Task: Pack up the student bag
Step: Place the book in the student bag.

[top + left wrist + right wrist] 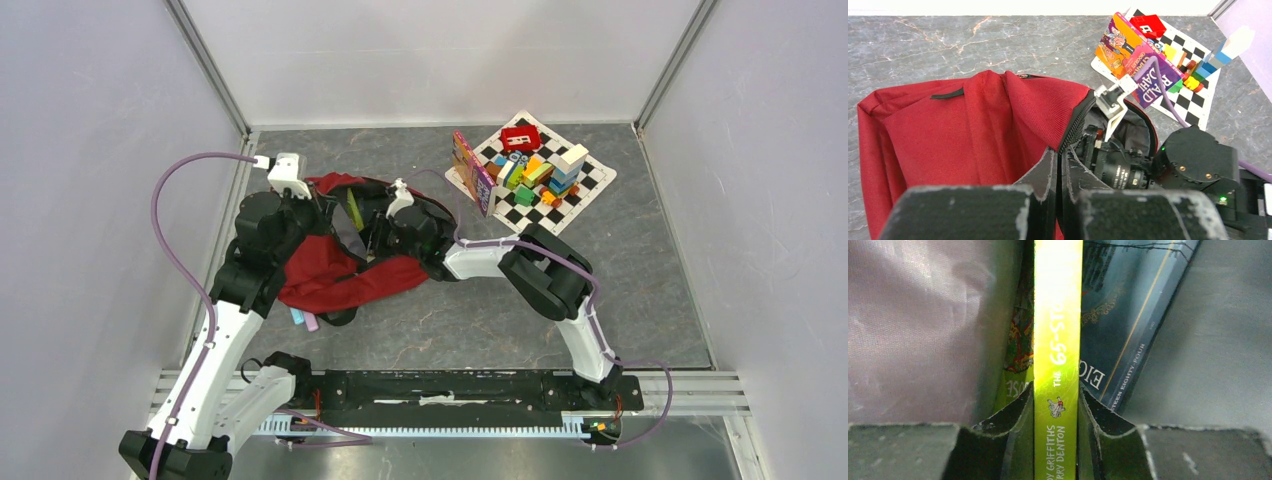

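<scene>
The student bag, a dark-red backpack, lies left of centre on the table with its mouth open. My left gripper is shut on the bag's black zipper edge and holds the rim up; the jaws are pressed together on it. My right gripper reaches into the bag and is shut on the spine of a lime-green book, which shows as a green strip from above. Inside, a dark blue book leans beside it against the grey lining.
A checkered mat at the back right carries several coloured toy blocks, a small red toy block and an orange-purple book standing on edge. Small pens lie by the bag's near edge. Enclosure walls stand at the left, back and right.
</scene>
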`<control>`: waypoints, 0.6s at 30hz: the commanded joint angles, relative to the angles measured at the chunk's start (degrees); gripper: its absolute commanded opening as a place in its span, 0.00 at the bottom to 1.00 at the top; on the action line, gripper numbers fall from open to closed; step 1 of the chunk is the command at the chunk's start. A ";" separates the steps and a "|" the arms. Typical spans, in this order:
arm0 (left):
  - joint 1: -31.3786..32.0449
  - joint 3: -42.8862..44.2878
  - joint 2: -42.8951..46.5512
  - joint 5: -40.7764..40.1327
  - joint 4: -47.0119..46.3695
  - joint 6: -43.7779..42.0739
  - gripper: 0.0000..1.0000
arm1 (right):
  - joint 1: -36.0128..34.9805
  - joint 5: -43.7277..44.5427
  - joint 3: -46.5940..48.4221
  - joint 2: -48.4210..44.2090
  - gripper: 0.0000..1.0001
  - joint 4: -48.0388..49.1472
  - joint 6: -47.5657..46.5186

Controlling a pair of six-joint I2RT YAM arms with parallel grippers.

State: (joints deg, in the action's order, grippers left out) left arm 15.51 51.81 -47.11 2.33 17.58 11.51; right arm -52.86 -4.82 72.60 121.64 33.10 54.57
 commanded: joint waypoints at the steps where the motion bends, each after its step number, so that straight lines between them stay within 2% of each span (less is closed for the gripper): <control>1: 0.18 0.67 1.29 1.20 -1.40 3.42 0.02 | -0.93 -0.66 3.49 1.64 0.29 -0.73 -7.84; 5: 0.22 0.61 1.84 0.39 -0.40 3.43 0.02 | -0.46 -0.57 1.86 -1.81 0.52 -2.78 -15.11; 7: 0.22 0.96 1.63 0.31 0.18 3.51 0.02 | 0.07 -0.42 0.83 -3.79 0.60 -4.04 -17.85; 10: 0.22 1.53 1.15 0.15 0.91 3.43 0.02 | 0.55 0.56 -1.49 -7.52 0.66 -5.52 -21.58; 13: 0.20 1.80 0.59 -0.21 0.80 3.59 0.02 | 0.72 1.65 -3.02 -10.42 0.64 -7.46 -24.23; 18: 0.22 2.91 -1.76 -0.40 0.39 3.87 0.02 | 0.83 -4.04 -1.01 -8.55 0.49 -7.39 -24.79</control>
State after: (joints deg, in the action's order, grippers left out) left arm 15.51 51.81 -47.48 2.48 19.40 13.50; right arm -52.05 -5.37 69.19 113.32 25.15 33.08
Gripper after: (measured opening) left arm 0.045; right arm 0.522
